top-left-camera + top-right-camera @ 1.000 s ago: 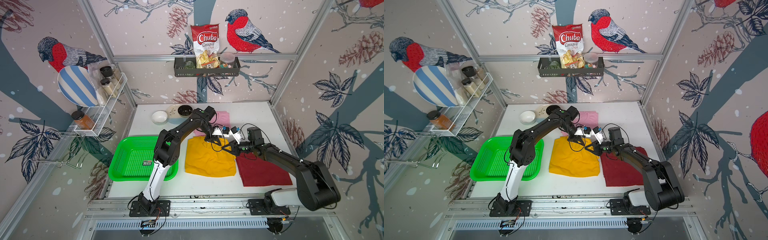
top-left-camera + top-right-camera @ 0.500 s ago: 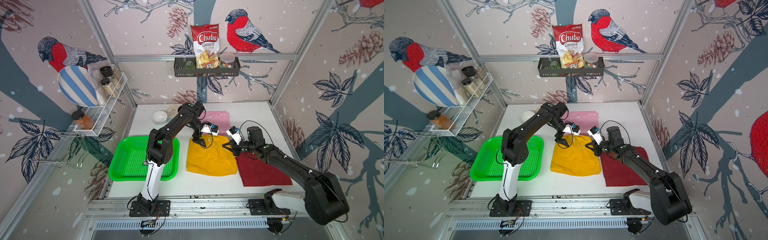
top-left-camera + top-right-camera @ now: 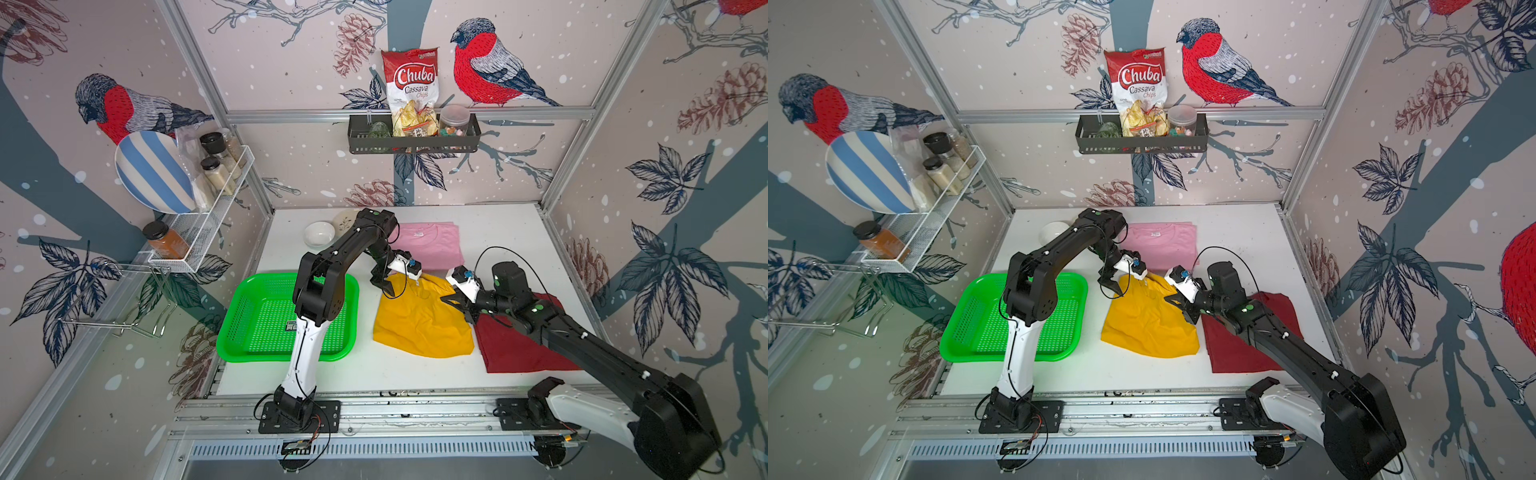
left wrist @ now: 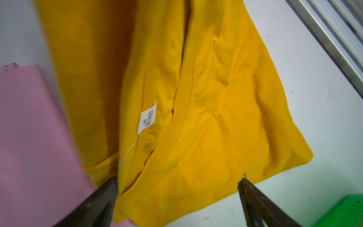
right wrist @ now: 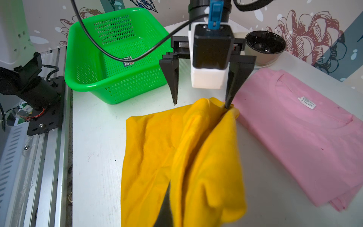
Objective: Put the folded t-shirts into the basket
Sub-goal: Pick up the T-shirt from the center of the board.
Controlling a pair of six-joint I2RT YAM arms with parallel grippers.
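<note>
- Right wrist view: the mustard yellow t-shirt (image 5: 182,157) lies on the white worktop (image 5: 94,147), bunched up into a ridge.
- It sits btw the green basket (image 5: 117,88) & the dark red t-shirt (image 3: 515,349). The pink t-shirt (image 5: 294,127) is just beside its far edge, maybe touching.
- No shirt is in the basket yet, so I think the job is at the very start.
- Feel, my guess: soft, light, floppy cloth. It won't break, but it sags, & the fold prob. falls open if lifted by one spot only.
- Best place to grab, I think: the thick far edge near the collar, w/ one grip at each end, so it hangs like a towel & can go over the basket wall.
- On the right gripper (image 3: 449,298) the jaws are pressed together, pinching the yellow cloth at the corner nearest the red shirt & holding it up a bit.
- On the left gripper (image 5: 201,105) the jaws are spread wide & hold nothing. One tip touches the top of the yellow ridge by the pink shirt. The other hangs just beside the cloth edge on the basket side.
- Left wrist view shows the collar & white neck label (image 4: 147,118) near those wide jaws, so they look lined up to close on that edge.
</note>
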